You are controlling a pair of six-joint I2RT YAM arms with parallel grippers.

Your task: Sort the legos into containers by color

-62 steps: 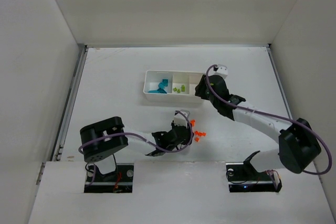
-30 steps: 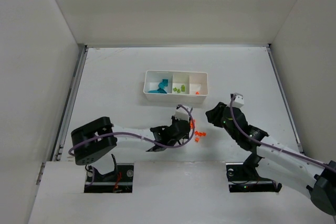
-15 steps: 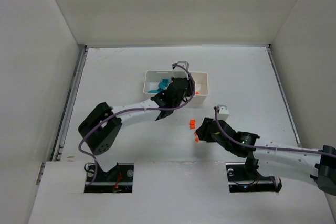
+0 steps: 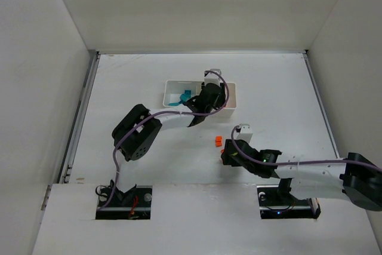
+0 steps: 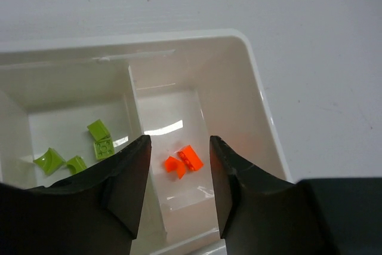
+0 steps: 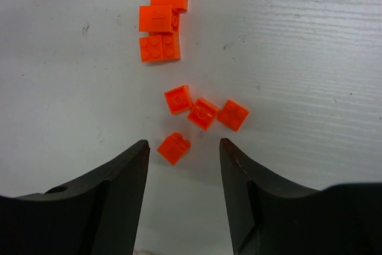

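You are looking down at a white table sitting inside plain white walls, a metal rail running along its left edge, even light falling across it.

The left arm, white links with black joints and a purple cable, reaches far forward from its base, elbow bent out to the left; the left gripper, two black plastic fingers, points down with jaws parted and nothing between them; the right arm lies low, stretched leftward from its base; the right gripper, also black and two-fingered, faces down with jaws spread around an orange brick on the table.
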